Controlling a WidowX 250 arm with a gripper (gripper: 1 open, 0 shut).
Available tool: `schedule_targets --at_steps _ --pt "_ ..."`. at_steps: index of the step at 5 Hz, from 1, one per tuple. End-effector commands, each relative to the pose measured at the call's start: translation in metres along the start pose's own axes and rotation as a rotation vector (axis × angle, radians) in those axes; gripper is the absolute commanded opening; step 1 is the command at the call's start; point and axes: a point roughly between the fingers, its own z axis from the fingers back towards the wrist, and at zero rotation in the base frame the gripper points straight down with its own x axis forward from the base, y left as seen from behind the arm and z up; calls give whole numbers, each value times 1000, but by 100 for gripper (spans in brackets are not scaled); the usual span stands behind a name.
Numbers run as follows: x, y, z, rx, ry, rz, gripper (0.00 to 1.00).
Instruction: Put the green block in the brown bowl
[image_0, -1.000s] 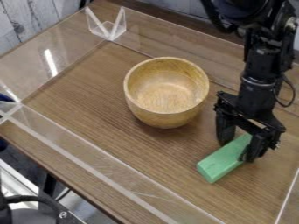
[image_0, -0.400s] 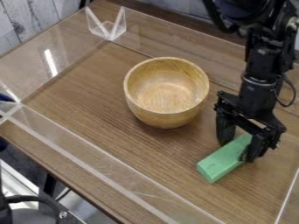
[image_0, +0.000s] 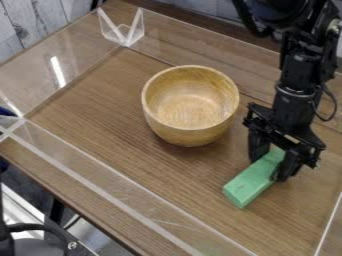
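- Green, flat, rectangular block (image_0: 251, 184) lies on the brown wooden table (image_0: 131, 165), its upper end between the fingers of the black robot gripper (image_0: 277, 162).
- Light-brown, round wooden bowl (image_0: 190, 105) stands near the block, apart from it, with nothing visible inside.
- The gripper's fingers stand around the block's end; whether they are clamped on it, I cannot tell.

My black arm (image_0: 305, 75) reaching in from upper right of view, angled down. Wrist above hand, cables looping along its outer side. My hand (image_0: 278, 158) low, fingers pointing down and toward near side, one finger each side of gap, tips partly hidden, spread hard to judge.
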Motion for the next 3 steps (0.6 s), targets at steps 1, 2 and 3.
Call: schedule_targets --at_steps 1,2,3 --pt "0 1 7 2 -17 0 0" --pt "-1 2 15 3 -28 2 0" --pt "-2 3 23 4 -42 3 0"
